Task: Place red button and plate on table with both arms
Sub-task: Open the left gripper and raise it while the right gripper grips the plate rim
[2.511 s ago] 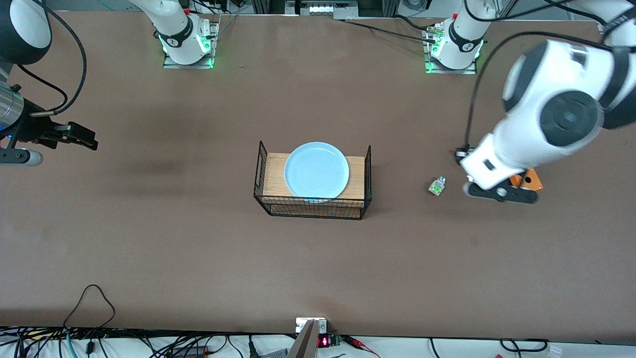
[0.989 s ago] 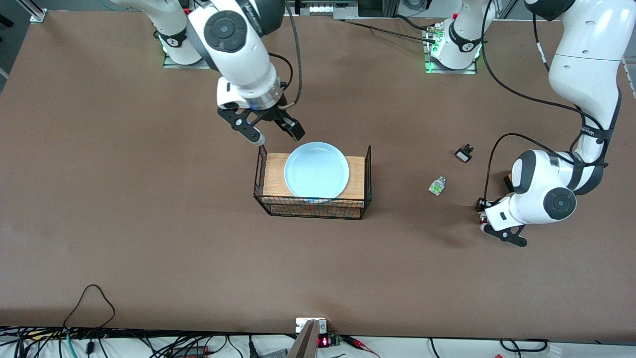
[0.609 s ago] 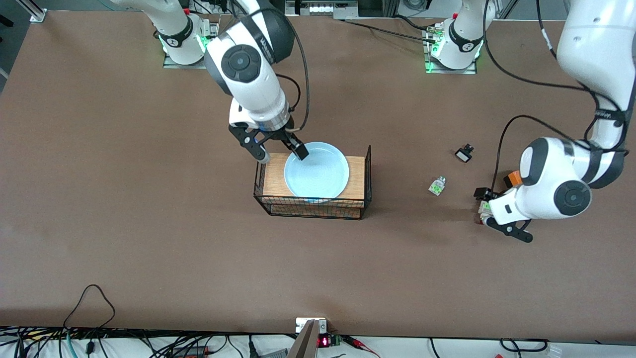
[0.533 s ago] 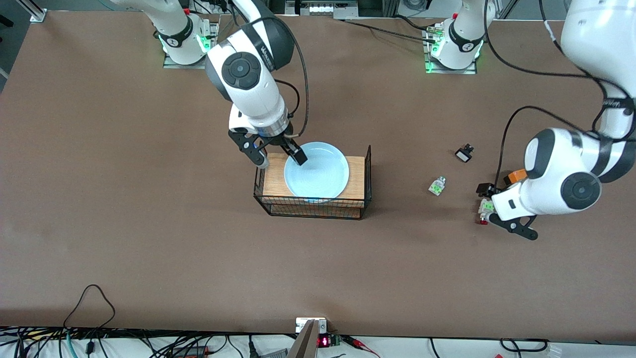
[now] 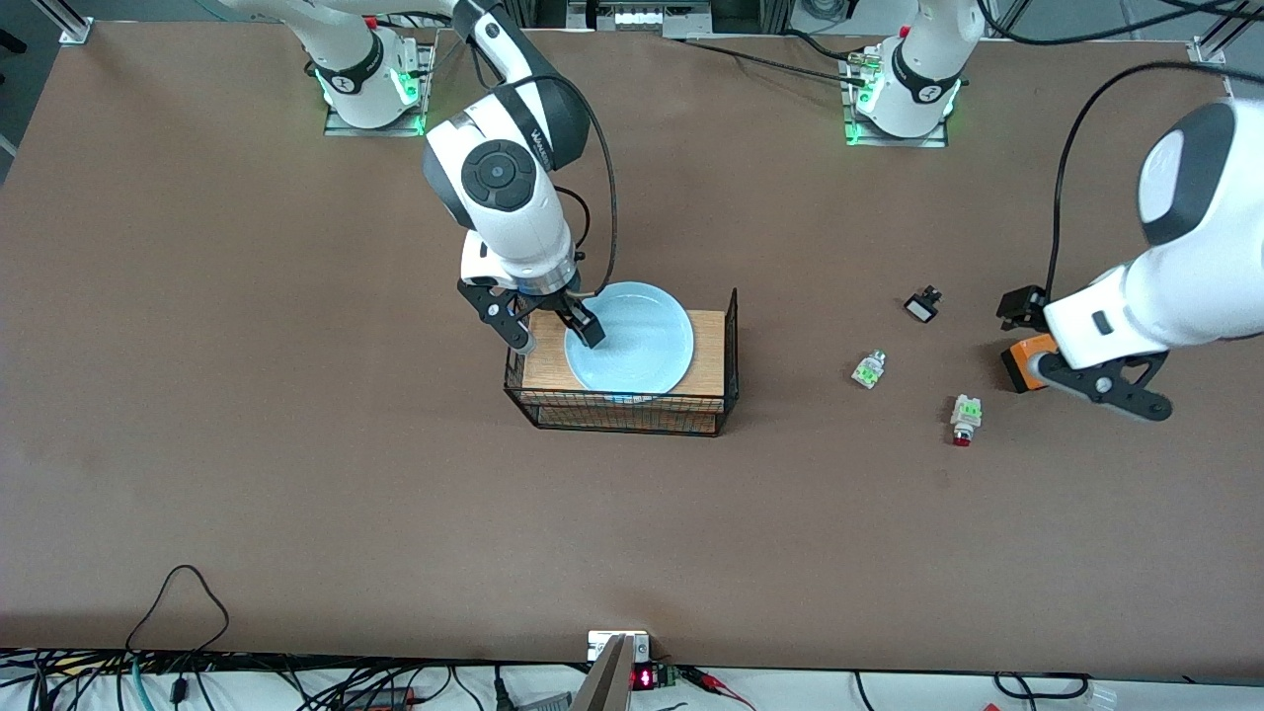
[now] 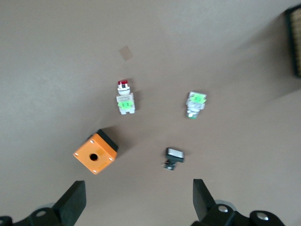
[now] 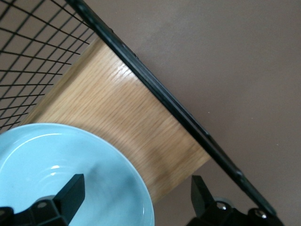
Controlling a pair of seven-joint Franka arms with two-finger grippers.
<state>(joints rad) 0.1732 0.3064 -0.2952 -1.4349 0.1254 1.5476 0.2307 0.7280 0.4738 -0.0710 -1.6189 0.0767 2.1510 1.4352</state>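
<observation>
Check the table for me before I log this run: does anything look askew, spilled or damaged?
Nothing spilled or broken. The red button lies on its side on the table, apart from the open left gripper above the orange box. The plate sits flat on the rack, the open right gripper hovering above its rim.

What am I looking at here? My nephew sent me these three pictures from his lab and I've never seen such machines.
These are two robot arms bolted to a brown table. The wide picture looks down from across the table; the other two come from cameras on each arm's wrist.

The right tool, open, hovers above the rim of a pale blue plate that sits on a wooden-topped wire rack. The left tool, open and holding nothing, hangs over an orange box.

On the table lie a red button, a similar green-and-clear part and a small black part.
</observation>
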